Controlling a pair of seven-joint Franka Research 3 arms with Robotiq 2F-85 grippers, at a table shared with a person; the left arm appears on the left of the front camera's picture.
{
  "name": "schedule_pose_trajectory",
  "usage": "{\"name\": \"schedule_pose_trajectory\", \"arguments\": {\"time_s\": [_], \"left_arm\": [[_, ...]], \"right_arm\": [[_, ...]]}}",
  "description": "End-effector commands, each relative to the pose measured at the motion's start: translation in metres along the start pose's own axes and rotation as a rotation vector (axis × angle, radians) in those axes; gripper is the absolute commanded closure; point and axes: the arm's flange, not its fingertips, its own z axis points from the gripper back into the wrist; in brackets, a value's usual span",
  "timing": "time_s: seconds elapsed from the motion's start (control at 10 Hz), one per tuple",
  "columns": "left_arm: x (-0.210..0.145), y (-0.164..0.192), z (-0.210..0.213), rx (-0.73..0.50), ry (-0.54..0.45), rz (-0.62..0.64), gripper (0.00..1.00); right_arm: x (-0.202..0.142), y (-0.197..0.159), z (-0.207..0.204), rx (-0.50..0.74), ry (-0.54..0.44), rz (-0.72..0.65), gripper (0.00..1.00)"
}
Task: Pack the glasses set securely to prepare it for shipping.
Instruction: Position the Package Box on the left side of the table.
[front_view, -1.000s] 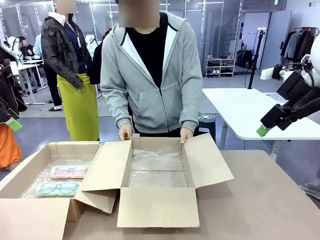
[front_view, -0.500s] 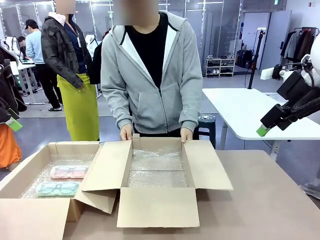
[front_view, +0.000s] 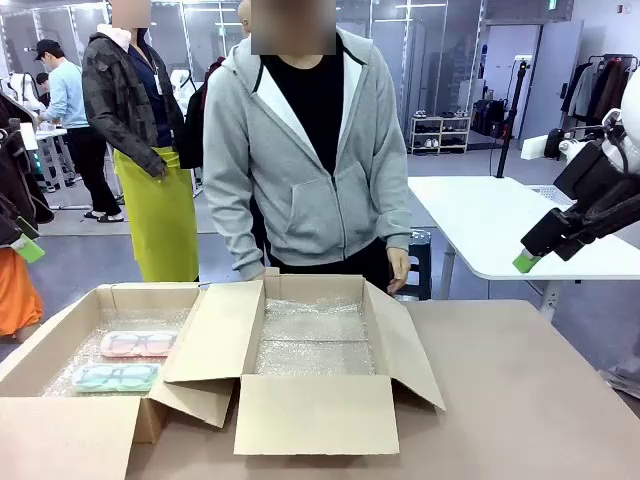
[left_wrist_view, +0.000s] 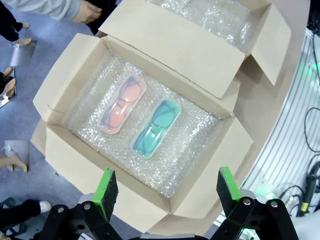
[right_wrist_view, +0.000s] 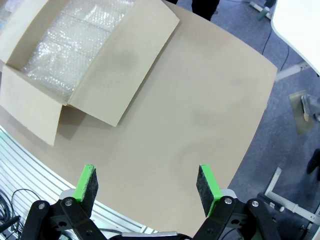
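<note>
Pink case (left_wrist_view: 121, 105) and mint case (left_wrist_view: 155, 128), apparently spectacles inside, side by side on bubble wrap (left_wrist_view: 90, 107); both jaws apart.

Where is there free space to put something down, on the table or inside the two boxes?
The right box holds bare bubble wrap. The table, right of its flap, is bare too. The left box is only partly filled: pink case and mint case lie side by side, with a strip free at its far wall.

left box (front_view: 60, 420) near flap cut off
</note>
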Motion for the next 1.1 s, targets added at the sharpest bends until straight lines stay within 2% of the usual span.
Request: {"name": "schedule_pose_trajectory", "arguments": {"time_s": [0.0,1.0], "left_arm": [[0.0009,0.0006,0.0017,0.018,0.012,0.006,0.00],[0.0009,0.0006,0.0017,0.018,0.012,0.006,0.00]], "right_arm": [[0.0006,0.0015,0.0015,-0.012,0.000,-0.005,0.00],[0.0006,0.0015,0.0015,-0.012,0.000,-0.005,0.00]]}}
